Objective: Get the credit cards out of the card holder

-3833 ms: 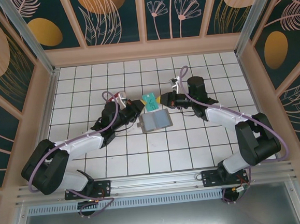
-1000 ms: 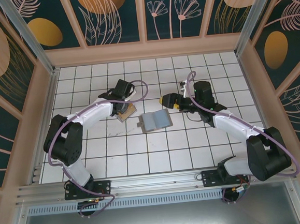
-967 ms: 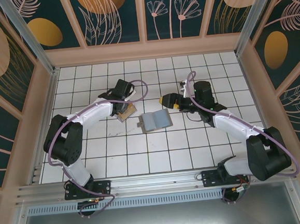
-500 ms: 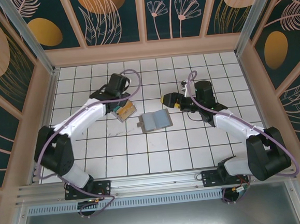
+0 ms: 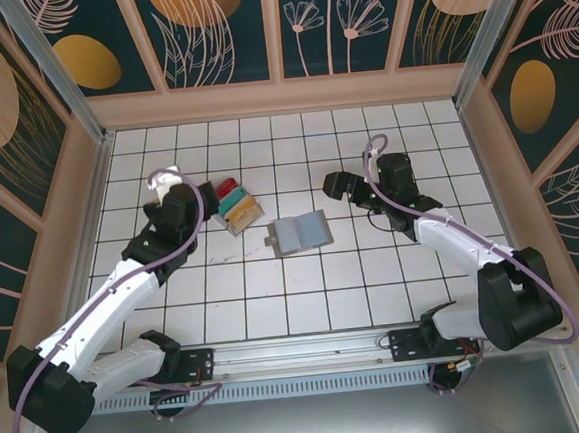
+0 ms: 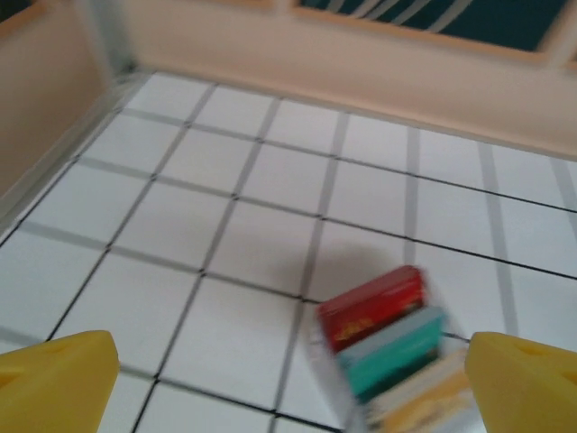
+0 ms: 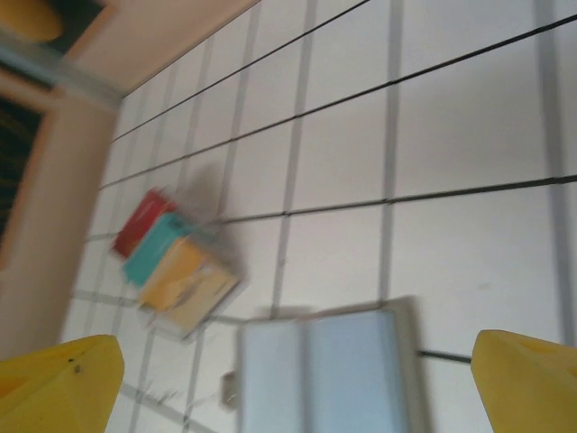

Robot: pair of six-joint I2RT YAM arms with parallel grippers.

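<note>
The credit cards (image 5: 238, 206) lie fanned on the tiled floor, red, teal, yellow-orange and tan, left of centre. To their lower right lies the grey-blue card holder (image 5: 299, 233), open flat with a small tab on its left side. My left gripper (image 5: 198, 196) hangs open just left of the cards, apart from them; the left wrist view shows the cards (image 6: 388, 347) ahead between wide yellow fingertips (image 6: 59, 379). My right gripper (image 5: 337, 185) is open, up and right of the holder. In the right wrist view the holder (image 7: 315, 370) and the cards (image 7: 176, 262) are blurred.
Wooden walls (image 5: 280, 97) enclose the white tiled floor (image 5: 275, 288) on three sides. Aluminium rails (image 5: 300, 351) run along the near edge by the arm bases. Bare tiles stretch in front of the holder and along the back.
My left arm has swung left and back off the cards, leaving the fanned stack on the floor. My right gripper has drawn slightly to the right. The holder has not moved.
</note>
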